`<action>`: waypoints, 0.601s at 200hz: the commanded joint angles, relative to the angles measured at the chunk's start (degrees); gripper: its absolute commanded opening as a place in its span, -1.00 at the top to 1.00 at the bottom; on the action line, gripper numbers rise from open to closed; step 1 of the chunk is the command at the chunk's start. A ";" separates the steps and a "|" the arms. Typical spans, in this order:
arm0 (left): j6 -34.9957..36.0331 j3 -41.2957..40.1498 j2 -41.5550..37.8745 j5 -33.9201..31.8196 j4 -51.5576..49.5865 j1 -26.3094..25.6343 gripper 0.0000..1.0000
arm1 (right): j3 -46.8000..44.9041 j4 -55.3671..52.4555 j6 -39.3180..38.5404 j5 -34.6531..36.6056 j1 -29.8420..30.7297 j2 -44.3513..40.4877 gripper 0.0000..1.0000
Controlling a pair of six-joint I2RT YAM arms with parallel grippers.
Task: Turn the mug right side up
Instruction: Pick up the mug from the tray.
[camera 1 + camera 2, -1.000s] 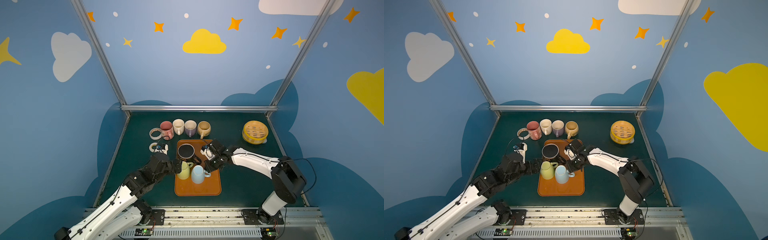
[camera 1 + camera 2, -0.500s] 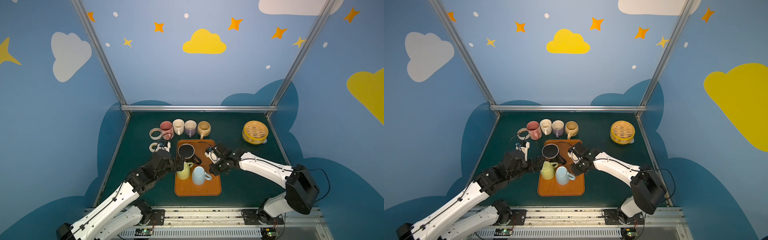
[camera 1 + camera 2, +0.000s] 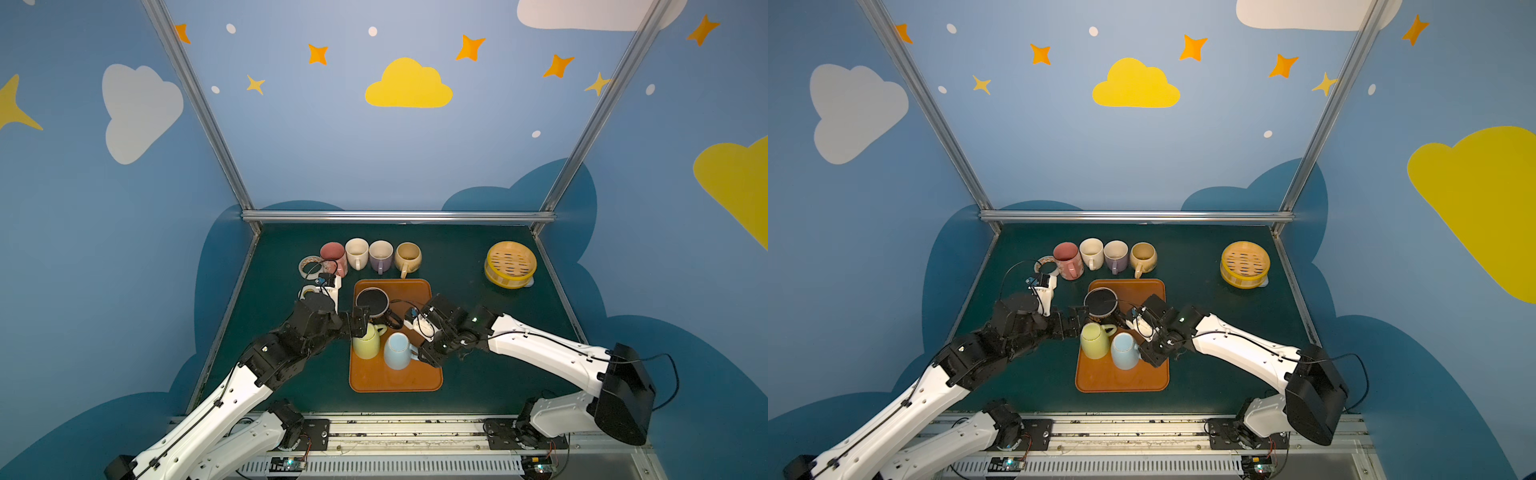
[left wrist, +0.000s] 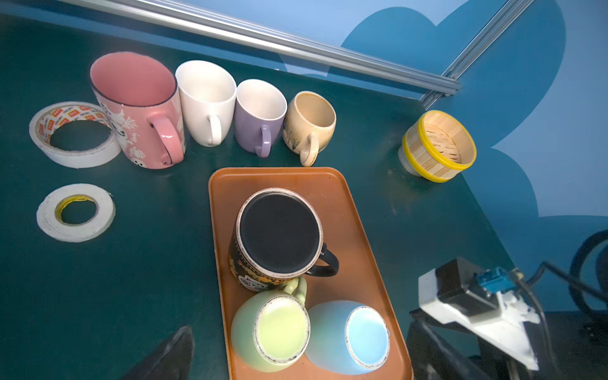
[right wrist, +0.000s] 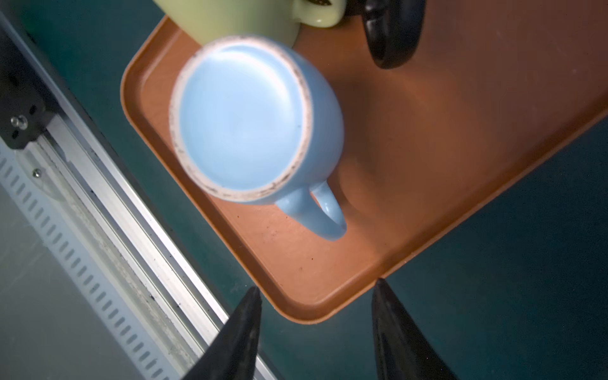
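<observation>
Three mugs stand upside down on the orange tray [image 3: 395, 380]: a black mug [image 3: 372, 301] at its far end, a green mug [image 3: 365, 345] and a blue mug [image 3: 397, 353] side by side nearer the front. The blue mug's [image 5: 243, 115] handle [image 5: 324, 214] points toward my right gripper [image 5: 316, 286], which is open and empty just off the tray's right edge [image 3: 1152, 353]. My left gripper [image 3: 359, 324] is open wide at the tray's left edge, beside the green mug [image 4: 273, 332], with nothing between its fingers [image 4: 171, 352].
A row of upright mugs [image 3: 370, 253] (pink, white, purple, tan) stands behind the tray. Two tape rolls [image 4: 75, 212] lie at the left. A yellow-rimmed bamboo steamer [image 3: 510, 264] sits at the back right. The metal rail [image 5: 108, 210] runs along the front.
My right gripper has left the blue mug's handle, moved toward the front beside the blue mug, and opened. The left gripper has edged closer to the green mug.
</observation>
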 commanded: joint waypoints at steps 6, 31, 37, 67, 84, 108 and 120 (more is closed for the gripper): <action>2.90 2.26 -1.08 1.30 -2.80 0.29 -1.00 | 2.84 -1.56 -4.97 -1.27 1.27 2.76 0.00; 4.05 2.95 -2.12 2.08 -4.02 0.29 -1.00 | 4.95 -2.41 -7.54 -1.84 1.49 6.44 0.00; 4.27 3.14 -2.42 2.32 -4.23 0.27 -1.00 | 5.45 -2.50 -7.95 -1.89 1.49 7.27 -0.01; 5.06 3.87 -4.62 3.51 -4.68 0.29 -1.00 | 8.74 -3.51 -10.84 -1.04 1.49 12.07 -0.01; 5.25 4.08 -5.89 3.99 -4.98 0.37 -1.00 | 11.04 -4.85 -12.49 -0.09 1.49 14.84 -0.01; 5.64 4.43 -7.06 4.46 -5.41 0.31 -1.00 | 13.21 -5.97 -13.95 -0.76 1.40 17.38 0.04; 5.97 4.64 -7.26 4.49 -5.68 0.39 -1.00 | 13.80 -6.23 -14.36 -1.34 1.40 18.32 0.11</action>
